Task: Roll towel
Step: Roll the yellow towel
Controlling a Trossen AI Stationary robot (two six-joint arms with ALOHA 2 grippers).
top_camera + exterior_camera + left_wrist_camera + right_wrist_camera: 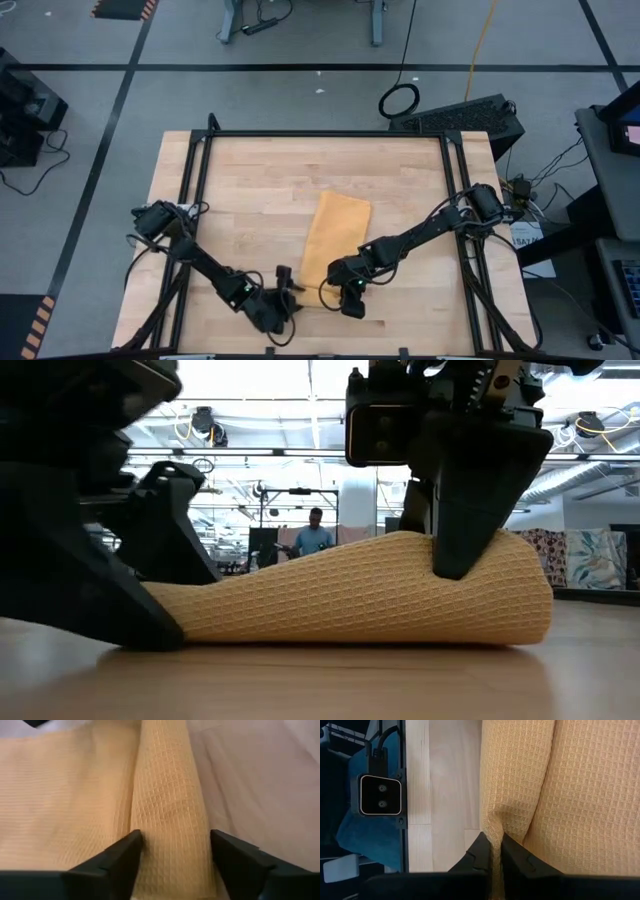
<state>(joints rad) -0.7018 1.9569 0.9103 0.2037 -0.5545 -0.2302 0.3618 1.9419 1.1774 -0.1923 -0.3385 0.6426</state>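
Note:
The mustard-yellow towel [335, 235] lies on the wooden table [250, 180], its far part flat. Its near end is turned over into a thick roll [350, 595] that rests on the wood. My left gripper [288, 287] is at the roll's left end, with its fingers on either side of the roll [170, 820]. My right gripper [347, 292] is at the roll's right part, shut on a ridge of cloth [515, 795]. My left gripper has the rolled part of the towel [170, 855] between its two fingers [127, 852], which lie across the roll, one on each side. It comes in low from the table's near left. The roll rests on the table. My right gripper pinches a raised fold on the roll's near side [493, 837] between its nearly closed fingers [480, 852]. The fingers point steeply down onto the roll's top [465, 560]. The cloth puckers toward the pinch. The roll stays on the table.
Black frame rails [195, 200] [455, 170] run along the table's left, right and far sides. The low camera [380, 795] sits at the near edge. Bare wood [250, 220] lies on both sides of the towel. A person [315, 538] stands far behind.

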